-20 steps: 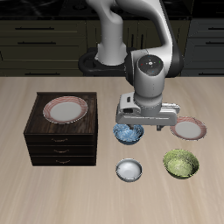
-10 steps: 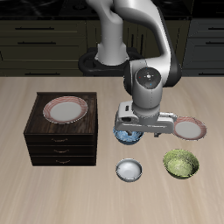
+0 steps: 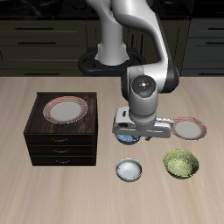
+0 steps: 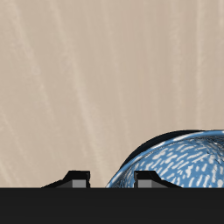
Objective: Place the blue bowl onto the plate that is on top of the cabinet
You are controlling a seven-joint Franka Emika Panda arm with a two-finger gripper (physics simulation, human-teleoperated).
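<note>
The blue bowl (image 3: pixel 127 140) sits on the table beside the cabinet (image 3: pixel 58 145), mostly hidden under my hand. My gripper (image 3: pixel 131 135) is low over it and open. In the wrist view the bowl's mottled blue inside (image 4: pixel 179 160) is very close, and the gripper (image 4: pixel 115 182) has its two fingertips (image 4: pixel 80 182) on either side of the bowl's rim, one inside and one outside. The plate (image 3: pixel 66 109), cream-white with a reddish-brown rim, lies on top of the cabinet with nothing on it.
A pink-rimmed plate (image 3: pixel 190 129) lies on the table just past my hand. A green speckled bowl (image 3: pixel 181 163) and a small grey-white bowl (image 3: pixel 129 170) stand nearer the table's front edge.
My gripper has come down onto the blue bowl, which is now largely covered by the hand. The bowl and the other objects have not moved.
</note>
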